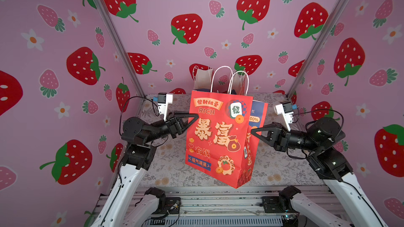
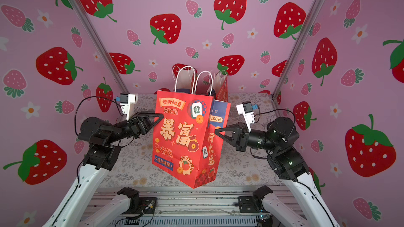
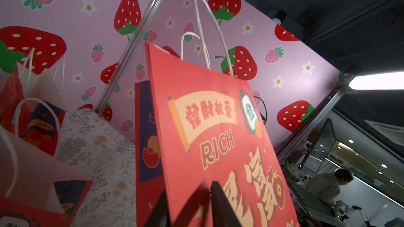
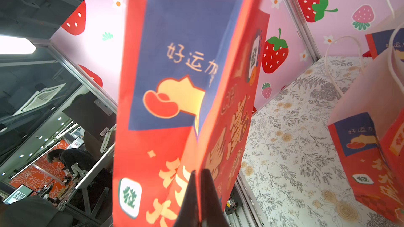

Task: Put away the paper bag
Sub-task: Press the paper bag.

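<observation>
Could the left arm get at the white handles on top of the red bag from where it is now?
Probably yes. The left gripper sits at the red bag's upper side edge, and the handles stand free above the rim with nothing over them; it would only need to let go and rise.

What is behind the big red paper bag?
Behind the red paper bag, two more bags with white handles stand by the back wall. Their lower parts and the tabletop there are covered.
</observation>
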Motion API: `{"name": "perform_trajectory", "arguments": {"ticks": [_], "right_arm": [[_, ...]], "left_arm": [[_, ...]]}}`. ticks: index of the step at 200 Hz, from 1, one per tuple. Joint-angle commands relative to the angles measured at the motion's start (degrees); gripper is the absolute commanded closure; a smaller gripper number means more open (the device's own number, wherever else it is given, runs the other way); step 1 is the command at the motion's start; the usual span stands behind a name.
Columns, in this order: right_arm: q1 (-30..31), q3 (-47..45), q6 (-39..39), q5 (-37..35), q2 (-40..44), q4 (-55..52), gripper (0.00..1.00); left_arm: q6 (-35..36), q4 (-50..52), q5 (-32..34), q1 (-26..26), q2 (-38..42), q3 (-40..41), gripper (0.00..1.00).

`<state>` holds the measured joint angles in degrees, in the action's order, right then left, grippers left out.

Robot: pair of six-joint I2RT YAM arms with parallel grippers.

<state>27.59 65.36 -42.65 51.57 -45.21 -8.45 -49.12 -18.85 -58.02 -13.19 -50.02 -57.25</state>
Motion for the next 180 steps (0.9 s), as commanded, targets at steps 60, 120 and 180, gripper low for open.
{"name": "perform_trajectory", "arguments": {"ticks": [60, 120, 180], "right_arm": [[-1.18, 9.59, 6.35, 1.84, -2.37, -5.44, 1.00], [-1.75, 13.31, 6.36, 7.52, -5.06, -5.44, 1.00], [-1.84, 11.53, 6.14, 8.89, -4.16, -6.14, 0.92]], "left_arm": [[6.36, -0.25, -8.04, -5.74, -1.16, -0.58, 0.24], [10.88, 0.17, -8.47, -10.00, -0.22, -0.40, 0.64], [11.77, 1.38, -4.35, -10.01, 0.10, -1.02, 1.00]]}}
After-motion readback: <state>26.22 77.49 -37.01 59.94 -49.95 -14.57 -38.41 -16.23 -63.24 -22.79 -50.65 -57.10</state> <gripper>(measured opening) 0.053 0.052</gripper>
